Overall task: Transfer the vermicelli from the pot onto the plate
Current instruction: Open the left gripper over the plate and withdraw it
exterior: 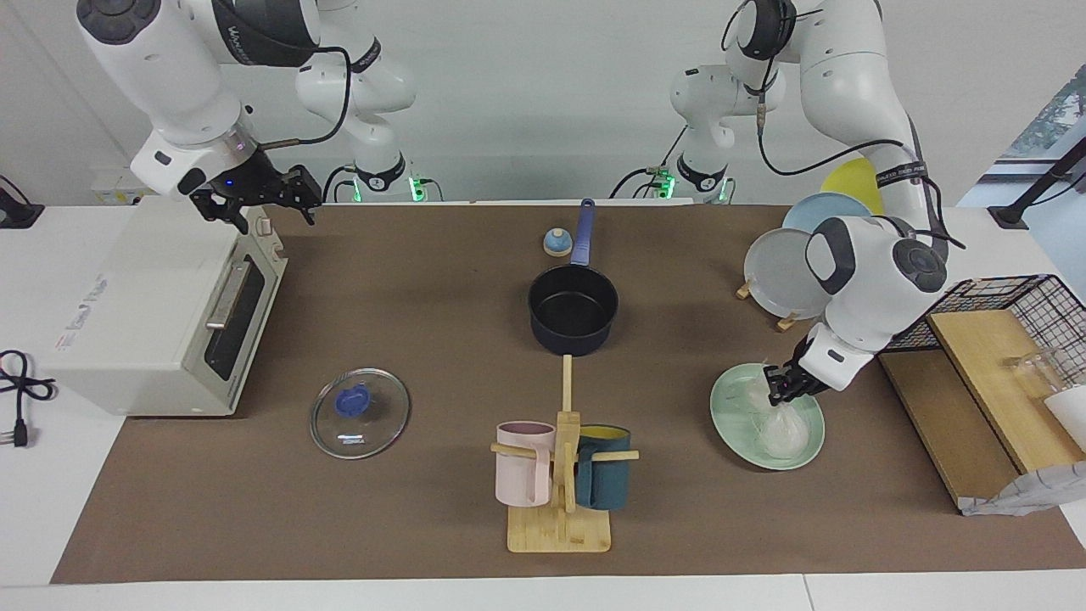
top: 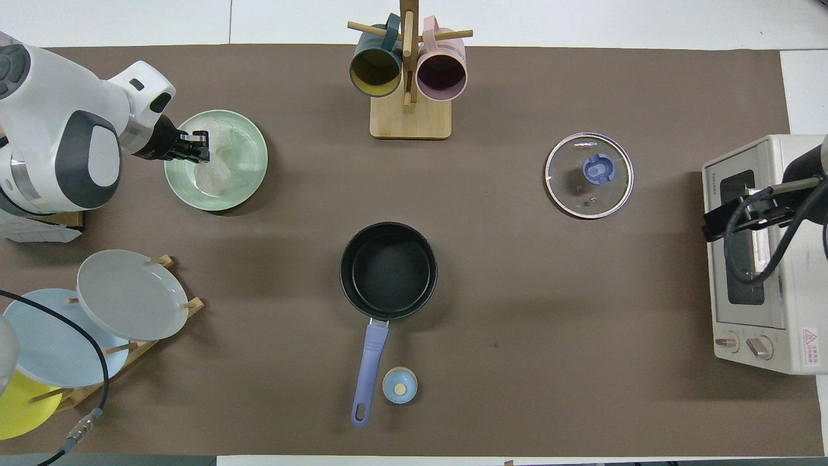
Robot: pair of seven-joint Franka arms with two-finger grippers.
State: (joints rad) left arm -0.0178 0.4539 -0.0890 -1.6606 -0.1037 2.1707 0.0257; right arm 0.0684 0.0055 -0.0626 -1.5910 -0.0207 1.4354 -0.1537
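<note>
The mint green plate (exterior: 728, 422) (top: 251, 186) lies toward the left arm's end of the table. The vermicelli (exterior: 786, 430) (top: 212, 176), two translucent white nests, rests on it. My left gripper (exterior: 781, 389) (top: 196, 146) is low over the plate and looks shut on the vermicelli where the nests join. The dark navy pot (exterior: 573, 310) (top: 388, 268) stands mid-table, empty, its blue handle pointing toward the robots. My right gripper (exterior: 257, 200) (top: 744, 213) waits open above the toaster oven.
A glass lid (exterior: 360, 413) (top: 588, 175) lies beside the toaster oven (exterior: 161, 314) (top: 763, 259). A mug rack (exterior: 560, 475) (top: 409, 77) stands farther from the robots than the pot. A plate rack (exterior: 785, 271) (top: 129, 294), a wire basket (exterior: 1031, 305) and a small blue dish (exterior: 557, 243) (top: 400, 386) also stand here.
</note>
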